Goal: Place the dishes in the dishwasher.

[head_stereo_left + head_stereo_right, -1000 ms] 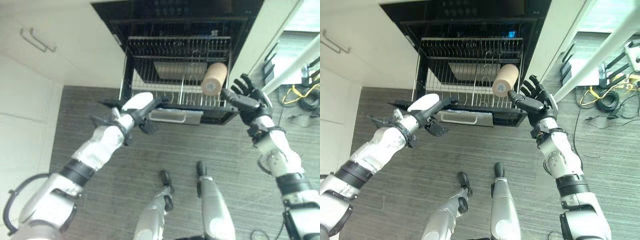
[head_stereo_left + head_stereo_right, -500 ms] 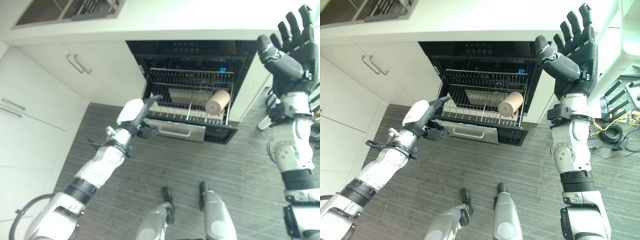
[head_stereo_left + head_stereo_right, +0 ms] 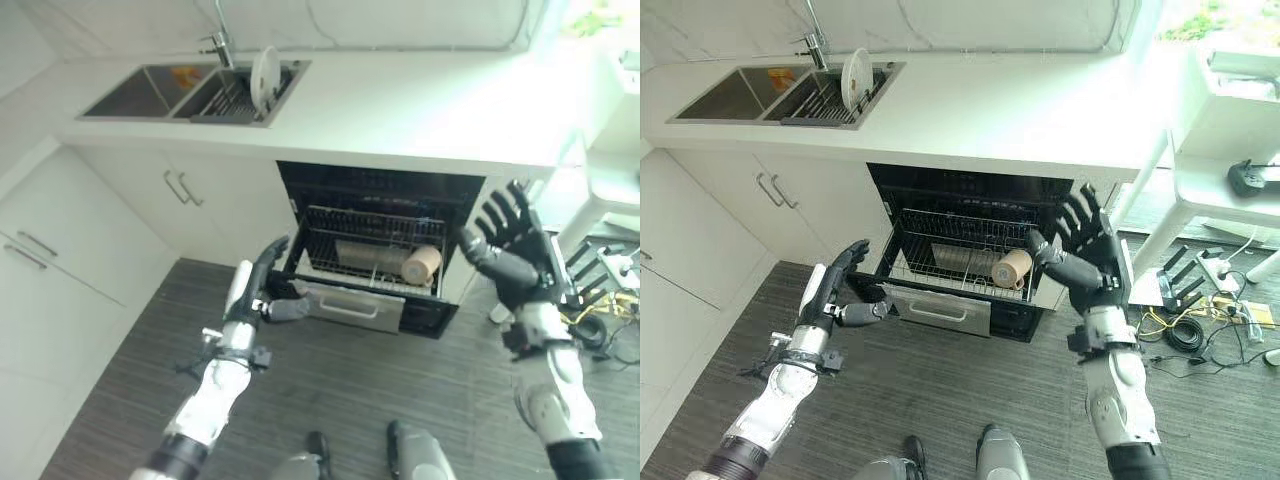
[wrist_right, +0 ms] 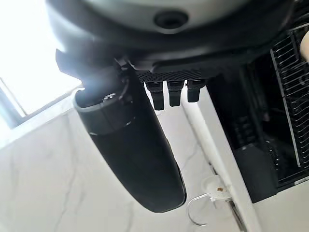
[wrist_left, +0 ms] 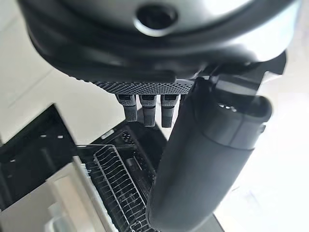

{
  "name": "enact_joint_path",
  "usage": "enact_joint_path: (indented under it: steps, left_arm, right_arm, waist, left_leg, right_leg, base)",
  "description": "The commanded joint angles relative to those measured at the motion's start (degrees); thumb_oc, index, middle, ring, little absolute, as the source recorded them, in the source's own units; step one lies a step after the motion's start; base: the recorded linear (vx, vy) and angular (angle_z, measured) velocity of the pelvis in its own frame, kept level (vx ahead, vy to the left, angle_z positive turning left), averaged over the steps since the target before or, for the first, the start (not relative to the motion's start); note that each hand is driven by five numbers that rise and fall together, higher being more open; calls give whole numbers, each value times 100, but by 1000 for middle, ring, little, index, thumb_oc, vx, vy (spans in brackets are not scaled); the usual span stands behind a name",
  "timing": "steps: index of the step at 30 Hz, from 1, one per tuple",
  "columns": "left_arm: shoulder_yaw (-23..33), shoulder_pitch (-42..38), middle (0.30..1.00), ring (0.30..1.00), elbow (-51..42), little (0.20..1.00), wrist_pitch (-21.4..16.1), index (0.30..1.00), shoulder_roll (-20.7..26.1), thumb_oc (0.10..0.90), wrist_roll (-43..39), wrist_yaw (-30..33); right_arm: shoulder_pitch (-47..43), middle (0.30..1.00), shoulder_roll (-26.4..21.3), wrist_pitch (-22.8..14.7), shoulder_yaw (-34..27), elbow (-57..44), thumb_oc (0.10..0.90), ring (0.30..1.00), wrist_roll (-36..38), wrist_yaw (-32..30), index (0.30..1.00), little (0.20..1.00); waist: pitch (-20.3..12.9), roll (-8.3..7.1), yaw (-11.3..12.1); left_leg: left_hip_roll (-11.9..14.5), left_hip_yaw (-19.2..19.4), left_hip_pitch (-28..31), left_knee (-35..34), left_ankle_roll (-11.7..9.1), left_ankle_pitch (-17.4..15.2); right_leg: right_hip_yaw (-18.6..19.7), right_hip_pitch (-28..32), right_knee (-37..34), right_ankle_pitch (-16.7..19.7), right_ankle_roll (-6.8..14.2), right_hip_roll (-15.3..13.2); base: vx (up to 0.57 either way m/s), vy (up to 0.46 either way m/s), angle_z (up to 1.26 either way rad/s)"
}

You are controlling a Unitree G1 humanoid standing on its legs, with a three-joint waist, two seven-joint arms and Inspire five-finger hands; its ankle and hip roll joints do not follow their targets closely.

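Two silver-grey arms are seen, each banded with black rings at wrist and forearm. The left hand (image 3: pixel 833 290) is built dark, with a white cover borne on one side; the right hand (image 3: pixel 1086 255) is black throughout — its palm is faced with a fine dotted mesh.

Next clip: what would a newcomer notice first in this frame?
The open dishwasher under the white counter, its wire rack pulled out with a tan cup lying on its side at the rack's right end. Both robot hands are raised and empty, fingers spread: the left robot hand before the rack's left corner, the right robot hand beside its right edge. A white plate stands in the sink.
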Motion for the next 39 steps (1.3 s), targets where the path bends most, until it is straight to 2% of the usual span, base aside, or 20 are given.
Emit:
enact_joint_path:
  steps: [1,6,11,12,15,19,21,22,23,24,26,28,30,32,33,34,35,36,37,39]
  left_arm:
    - [384,-650,900,900,-584,900,-1084,900,208,800,-487,-136]
    - [511,-806,900,900,-657,900,-1230,900,205,800,-759,-161]
    - [522,-875,900,900,-651,900,-1167,900,138,800,-658,-101]
    - [554,-564,900,900,-973,900,-628,900,273,800,-1126,-625]
    - [651,-538,900,900,-962,900,-533,900,277,800,-1140,-606]
    - [694,-501,900,900,-800,900,-529,900,251,800,-874,-513]
    - [721,-483,900,900,-765,900,-595,900,253,800,-736,-403]
    - [736,-489,900,900,-769,900,-611,900,277,800,-728,-386]
    - [803,-439,900,900,-815,900,-677,900,305,800,-631,-348]
    - [871,-366,900,900,-877,900,-721,900,325,800,-551,-294]
    - [1001,-273,900,900,-912,900,-806,900,383,800,-449,-215]
    - [1186,-172,900,900,-915,900,-903,900,491,800,-419,-201]
    - [1301,-93,900,900,-964,900,-837,900,567,800,-409,-121]
    - [1384,-78,900,900,-975,900,-686,900,610,800,-378,-76]
    - [1446,-64,900,900,-924,900,-670,900,650,800,-332,-20]
    - [1560,7,900,900,-912,900,-583,900,694,800,-234,82]
    - [1620,59,900,900,-920,900,-540,900,708,800,-197,116]
    - [1846,226,900,900,-910,900,-284,900,798,800,-167,261]
    - [1912,256,900,900,-882,900,-143,900,842,800,-207,294]
    - [1995,170,900,900,-558,900,-66,900,1013,800,-352,389]
  right_arm:
    - [-622,900,-58,-696,-277,-514,800,900,-444,-5,900,900]
    - [-212,900,-41,-494,-373,-416,800,900,-565,266,900,900]
    - [-43,900,-27,-433,-336,-340,800,900,-570,479,900,900]
    - [-454,900,-106,124,204,233,800,900,484,1080,900,900]
    - [-280,900,-16,82,116,254,800,900,718,1413,900,900]
    - [-261,900,8,-34,147,266,800,900,186,1127,900,900]
    - [-329,900,-59,-112,122,309,800,900,10,907,900,900]
    - [-368,900,-94,-163,112,340,800,900,17,854,900,900]
    - [-365,900,-98,-209,8,313,800,900,35,875,900,900]
    - [-312,900,-97,-215,-80,219,800,900,-19,852,900,900]
    - [-286,900,-171,-181,-177,113,800,900,40,774,900,900]
    - [-326,900,-282,-163,-307,130,800,900,107,689,900,900]
    - [-357,900,-305,-150,-432,179,800,900,113,625,900,900]
    - [-239,900,-173,-144,-564,96,800,900,97,522,900,900]
    - [-141,900,-56,-238,-597,92,800,900,31,517,900,900]
    - [-83,900,52,-284,-621,76,800,900,56,563,900,900]
    - [-68,900,96,-278,-622,69,800,900,67,586,900,900]
    - [-63,900,185,-274,-645,53,800,900,156,611,900,900]
    - [-65,900,198,-264,-652,40,800,900,190,641,900,900]
    - [-25,900,156,-295,-632,-22,800,900,183,651,900,900]
  waist:
    - [-498,-90,-151]
    - [-588,-104,-391]
    - [-654,-151,-466]
    - [-55,-19,184]
    - [-264,-11,115]
    - [-328,-88,129]
    - [-254,-215,173]
    - [-211,-201,176]
    - [-137,-22,101]
    - [-95,118,82]
    - [-76,211,94]
    - [-106,268,146]
    - [-161,289,166]
    - [-227,259,232]
    - [-263,254,283]
    - [-284,285,340]
    - [-295,296,377]
    - [-328,354,475]
    - [-337,370,479]
    - [-301,273,378]
  left_leg:
    - [267,-1,318,541,-155,-915]
    - [228,202,352,541,-61,-1035]
    - [198,322,361,541,-10,-1098]
    - [-12,-584,-521,541,-220,-263]
    - [10,-627,-274,541,-181,-474]
    - [-146,-606,-52,541,-67,-634]
    - [-201,-494,76,541,-68,-361]
    - [-120,-503,58,541,-68,-332]
    - [353,-472,-70,541,-164,-356]
    - [680,-617,-259,541,-328,-145]
    - [909,-915,-429,541,-458,-67]
    - [945,-1266,-425,541,-542,-50]
    - [830,-1158,-306,541,-512,-300]
    - [559,-1079,-279,541,-429,-362]
    - [392,-1010,-225,541,-337,-437]
    - [301,-859,-169,541,-254,-490]
    - [289,-784,-148,541,-224,-512]
    - [300,-475,-88,541,-113,-607]
    - [317,-391,-82,541,-78,-656]
    - [111,-322,-29,541,24,-803]
  right_leg:
    - [-188,654,-665,-125,465,240]
    - [-46,553,-665,-23,566,278]
    - [32,476,-665,24,619,279]
    - [-311,576,-665,26,547,-25]
    - [-301,573,-665,-32,527,66]
    - [-257,747,-665,-171,390,140]
    - [-254,889,-665,-213,278,45]
    - [-279,960,-665,-211,264,63]
    - [-391,1086,-665,-247,297,145]
    - [-406,1176,-665,-302,327,153]
    - [-294,1279,-665,-379,413,61]
    - [-112,1356,-665,-434,536,-163]
    - [-122,1359,-665,-375,680,-439]
    - [-220,1338,-665,-107,878,-872]
    - [-304,1270,-665,152,877,-1093]
    - [-544,1235,-665,349,834,-1173]
    - [-677,1234,-665,438,822,-1177]
    - [-1141,1252,-665,635,796,-1014]
    - [-1245,1231,-665,560,772,-842]
    - [-1253,1086,-665,249,690,-132]
  base:
    - [-26,174,-15]
    - [-26,162,-36]
    - [-28,53,-33]
    - [48,-13,-16]
    - [198,-69,-24]
    - [223,-30,20]
    - [139,121,7]
    - [151,469,16]
    - [180,697,17]
    - [195,796,23]
    - [179,596,48]
    - [185,584,10]
    - [139,531,-28]
    - [95,460,-24]
    - [108,472,-7]
    - [99,380,-5]
    - [114,434,-34]
    - [84,347,-50]
    - [81,341,-63]
    - [97,199,-66]
